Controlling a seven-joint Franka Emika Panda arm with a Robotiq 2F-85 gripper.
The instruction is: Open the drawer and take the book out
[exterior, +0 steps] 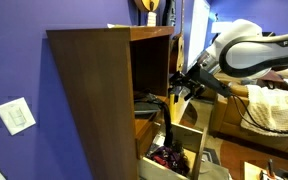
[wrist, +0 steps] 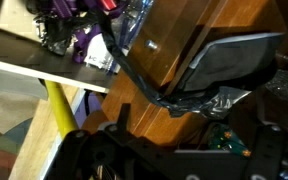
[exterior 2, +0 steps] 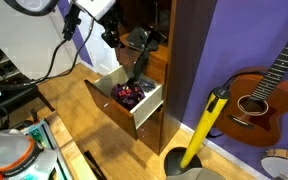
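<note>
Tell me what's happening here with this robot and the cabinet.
A robot arm's gripper hovers with jaws open above the drawer, which is pulled out of the dark brown cabinet. Dark and red clutter lies in the drawer. The gripper holds nothing, and I can't pick out the book from here.

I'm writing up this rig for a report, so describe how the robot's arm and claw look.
The arm has rounded white shells with dark joints and black lettering, FRAN visible. The claw is black, with broad flat fingers in the wrist view. Black cables hang near the arm.
</note>
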